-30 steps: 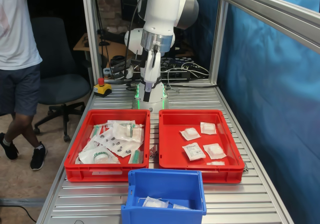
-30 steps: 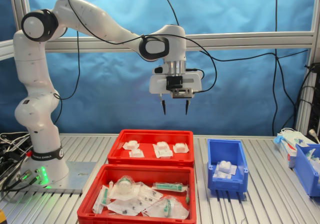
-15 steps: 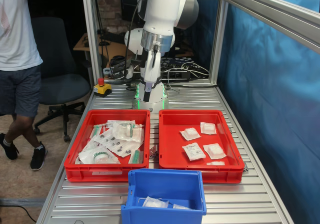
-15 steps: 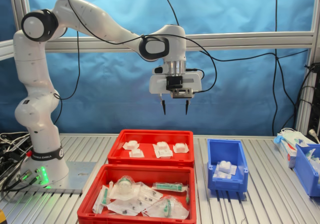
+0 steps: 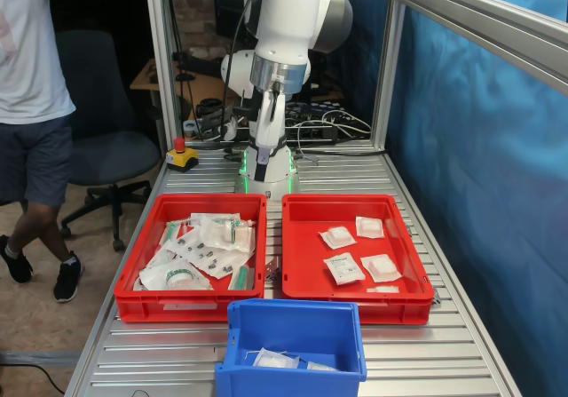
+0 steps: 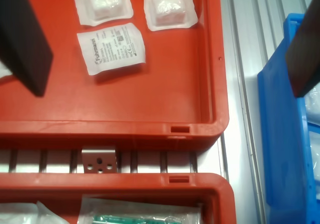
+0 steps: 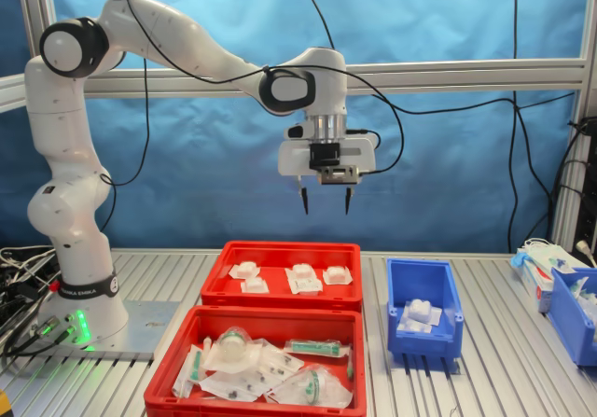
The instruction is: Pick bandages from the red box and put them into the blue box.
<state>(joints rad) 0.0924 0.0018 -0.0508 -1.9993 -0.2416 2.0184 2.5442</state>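
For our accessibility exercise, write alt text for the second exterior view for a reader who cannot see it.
A white robot arm holds its open, empty hand high above the red box of white bandages. A blue box stands at the second exterior view's right; a second red crate of clear packets sits in front.

Second red crate point(image 5: 142, 305): heaped with clear packets point(image 7: 261, 370) bearing green and black marks — it sits just beside its twin on the desk point(image 5: 444, 348).
Desk: ribbed aluminium slats, framed by metal posts.
Emergency stop point(image 5: 181, 155): red button on a yellow base, at the desk's far corner in the first exterior view.
Office chair point(image 5: 106, 153): dark, on castors, beyond the desk.
Person point(image 5: 31, 104): white shirt, dark shorts, standing at the first exterior view's left.
Backdrop point(image 7: 448, 156): blue sheeting.
Far blue bin point(image 7: 571, 319): at the second exterior view's right edge — contents possibly more packets.
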